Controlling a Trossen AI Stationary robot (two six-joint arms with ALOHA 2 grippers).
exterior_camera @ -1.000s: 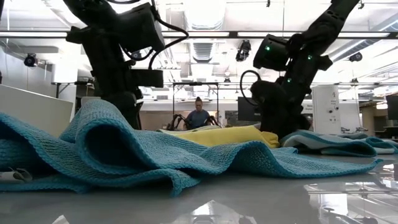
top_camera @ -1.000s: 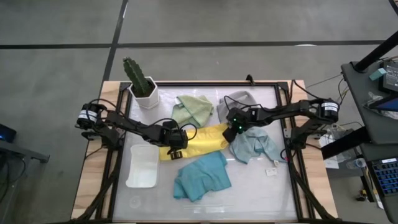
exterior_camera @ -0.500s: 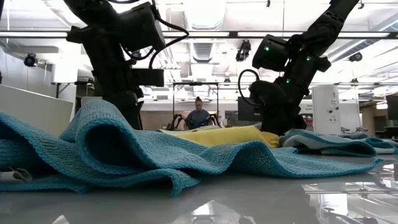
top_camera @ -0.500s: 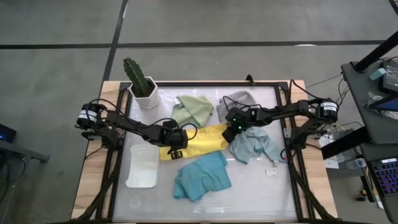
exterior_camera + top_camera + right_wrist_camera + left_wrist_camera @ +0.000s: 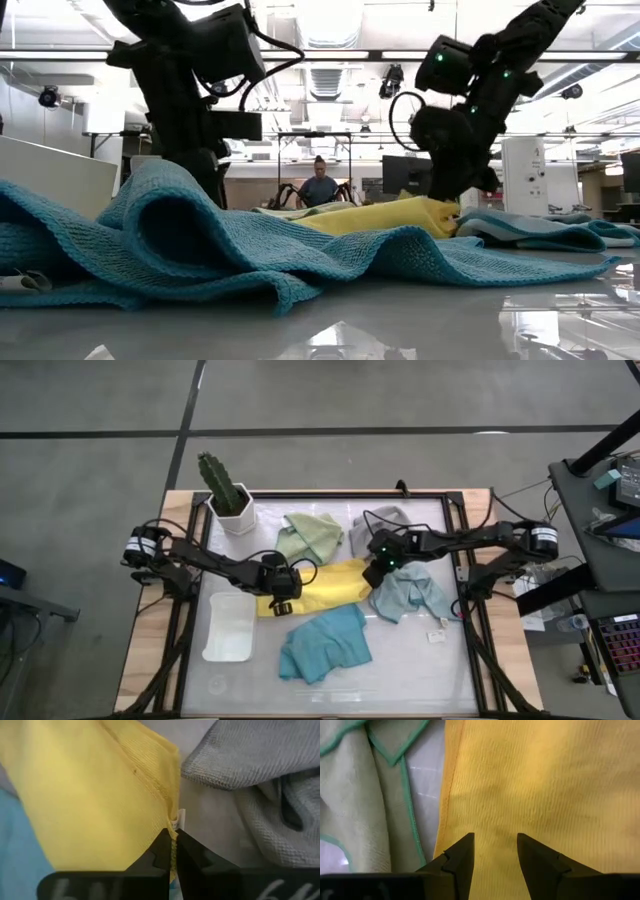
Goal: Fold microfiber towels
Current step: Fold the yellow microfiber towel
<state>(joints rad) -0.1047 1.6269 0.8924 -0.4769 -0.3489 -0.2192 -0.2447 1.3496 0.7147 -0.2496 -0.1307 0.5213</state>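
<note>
The yellow towel [image 5: 312,586] lies mid-table, between the sage green towel [image 5: 310,535] and the teal towel [image 5: 325,645]. The right gripper [image 5: 172,851] pinches its hem (barely); the left gripper [image 5: 494,851] presses on it, fingers apart. That thin bite could slip when lifted.

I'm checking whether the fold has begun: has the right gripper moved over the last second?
Yes. The right gripper, shut on the yellow towel edge, has shifted slightly away from the cactus pot and risen, lifting that edge.
</note>
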